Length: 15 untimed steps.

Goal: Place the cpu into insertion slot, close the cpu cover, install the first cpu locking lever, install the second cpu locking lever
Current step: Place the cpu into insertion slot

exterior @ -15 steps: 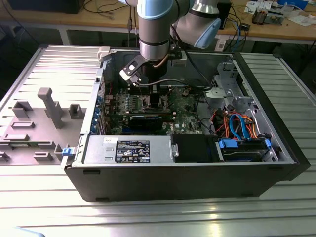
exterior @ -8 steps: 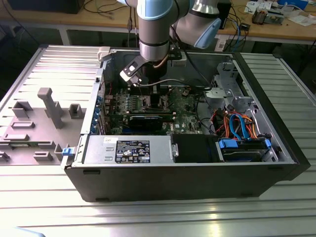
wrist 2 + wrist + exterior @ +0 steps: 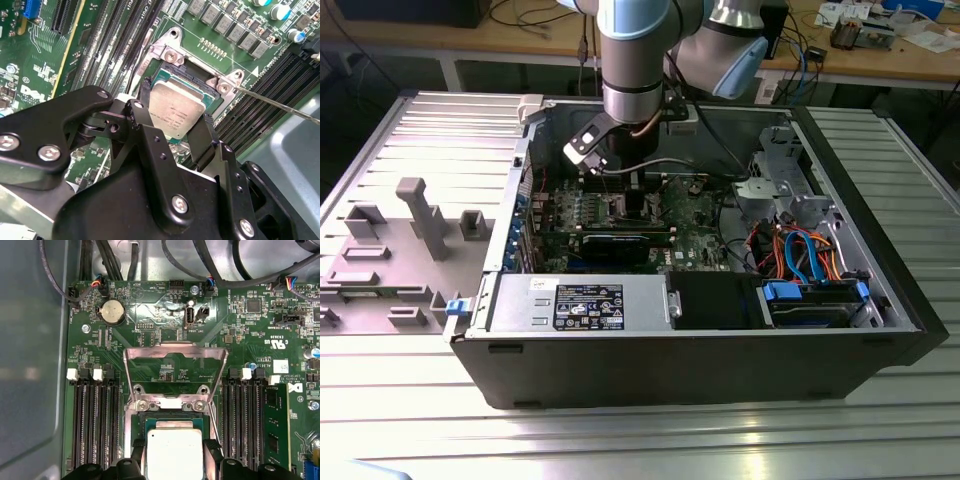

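Hanging over the open computer case [image 3: 700, 370] from twelve o'clock in the exterior view, the arm [image 3: 635, 60] stood above the motherboard. In that view a grey fixture tray [image 3: 410, 230] lay on the ribbed surface [image 3: 620, 440] at nine o'clock. The power supply [image 3: 580, 300] sat at six o'clock, and a tangle of blue and orange cables [image 3: 810, 250] at three o'clock.

In both wrist views the gripper [image 3: 176, 111] [image 3: 174, 450] had its jaws drawn in on two opposite edges of the cpu [image 3: 172, 107] [image 3: 172, 460], one black finger [image 3: 137, 452] on each side. The chip lay flat and square between them, directly over the insertion slot [image 3: 170, 76] [image 3: 170, 417]. Whether it was fully seated could not be told. Being near square, it had no long axis to speak of.

The cpu cover [image 3: 175, 347] stood tipped up on the side of the slot away from the jaws, not yet closed. A thin locking lever [image 3: 280, 102] angled out beside the socket. Long black memory slots [image 3: 95, 425] flanked it on both sides, clear of the fingers.
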Each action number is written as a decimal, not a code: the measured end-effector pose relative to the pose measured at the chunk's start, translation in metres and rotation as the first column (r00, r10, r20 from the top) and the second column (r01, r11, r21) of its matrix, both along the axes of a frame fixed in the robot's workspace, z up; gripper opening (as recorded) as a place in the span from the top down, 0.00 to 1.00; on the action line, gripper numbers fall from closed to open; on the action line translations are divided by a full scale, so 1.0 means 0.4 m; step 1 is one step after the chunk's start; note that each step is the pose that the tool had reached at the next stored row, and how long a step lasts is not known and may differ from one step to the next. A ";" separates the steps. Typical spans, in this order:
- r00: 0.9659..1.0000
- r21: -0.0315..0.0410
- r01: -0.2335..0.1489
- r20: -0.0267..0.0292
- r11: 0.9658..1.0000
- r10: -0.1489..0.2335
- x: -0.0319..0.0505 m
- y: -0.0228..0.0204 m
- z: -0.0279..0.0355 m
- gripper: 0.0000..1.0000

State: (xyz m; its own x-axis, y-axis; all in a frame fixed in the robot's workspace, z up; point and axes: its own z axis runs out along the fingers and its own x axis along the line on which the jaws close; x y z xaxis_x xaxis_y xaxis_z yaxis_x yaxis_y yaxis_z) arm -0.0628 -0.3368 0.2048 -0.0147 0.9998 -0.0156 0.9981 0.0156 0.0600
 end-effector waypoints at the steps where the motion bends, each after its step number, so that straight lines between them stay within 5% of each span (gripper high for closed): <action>1: 1.000 0.000 0.000 0.000 1.000 0.000 0.000 0.000 -0.004 0.45; 15: 1.000 0.000 0.004 0.000 1.000 -0.004 0.000 0.003 -0.015 0.45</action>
State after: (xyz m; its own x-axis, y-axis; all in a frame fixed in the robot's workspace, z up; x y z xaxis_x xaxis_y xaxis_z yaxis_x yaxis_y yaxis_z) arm -0.0629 -0.3358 0.1987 -0.0107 0.9998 -0.0156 0.9981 0.0117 0.0600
